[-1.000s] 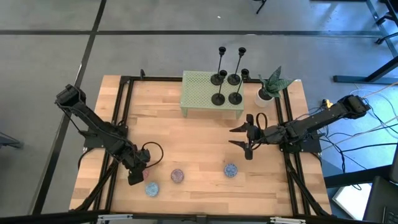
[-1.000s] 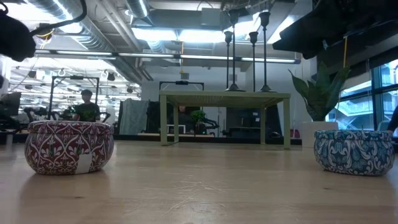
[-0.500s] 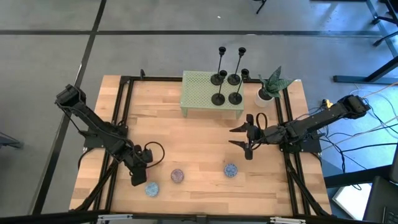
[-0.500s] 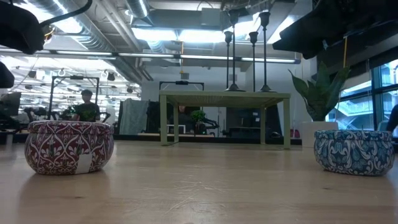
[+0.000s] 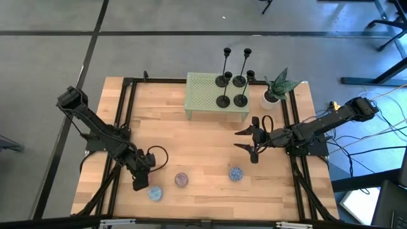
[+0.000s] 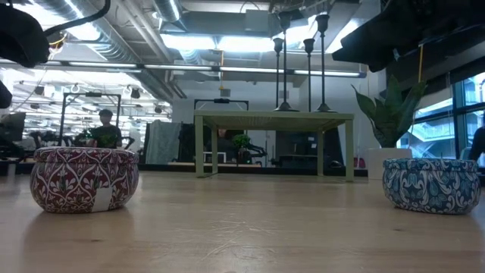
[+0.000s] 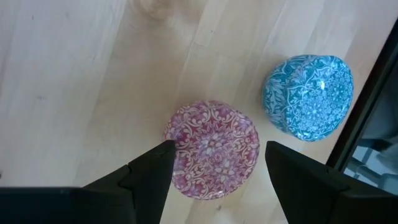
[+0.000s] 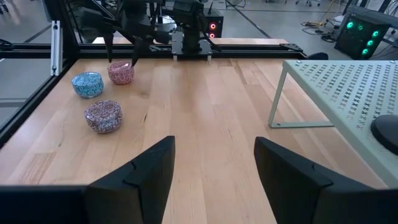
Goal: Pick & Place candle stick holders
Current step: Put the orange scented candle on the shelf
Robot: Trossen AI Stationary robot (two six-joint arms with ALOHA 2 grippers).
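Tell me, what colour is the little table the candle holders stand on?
The little table is pale green with lots of small holes. The high view shows it best, with the black candle holders on top.

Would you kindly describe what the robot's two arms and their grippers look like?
Both arms are dark, slender and jointed. The left gripper and right gripper each have two broad matte-black fingers tapering to angular tips. A black cable loops beside the left wrist; loose cables trail from the right arm's base.

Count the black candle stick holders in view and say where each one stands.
4, all on the green perforated stand at its right end: two at the back, two in front. None seems hidden.
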